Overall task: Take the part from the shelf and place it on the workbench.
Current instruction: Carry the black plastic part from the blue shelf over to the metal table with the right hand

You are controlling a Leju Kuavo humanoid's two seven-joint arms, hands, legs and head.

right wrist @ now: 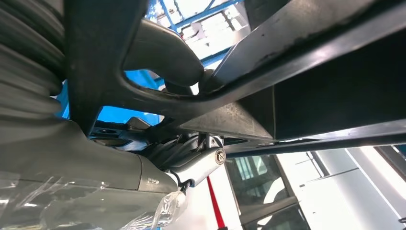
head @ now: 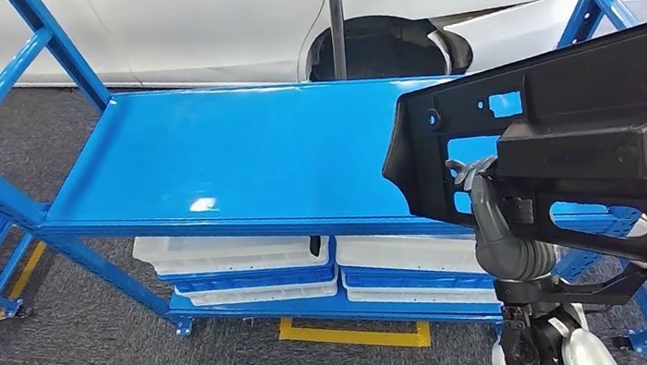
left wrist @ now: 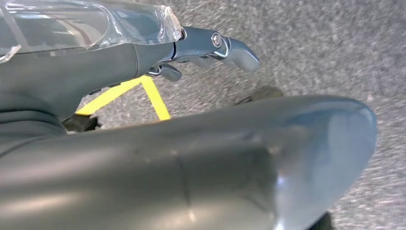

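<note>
While the left hand (left wrist: 210, 48) hangs over grey floor, fingers apparently loose around nothing, the blue shelf (head: 233, 156) lies bare at centre; at right, the right hand (head: 480, 196) grips the black part (head: 574, 133), raised above the shelf's right end.

Head high — wrists close, turned
</note>
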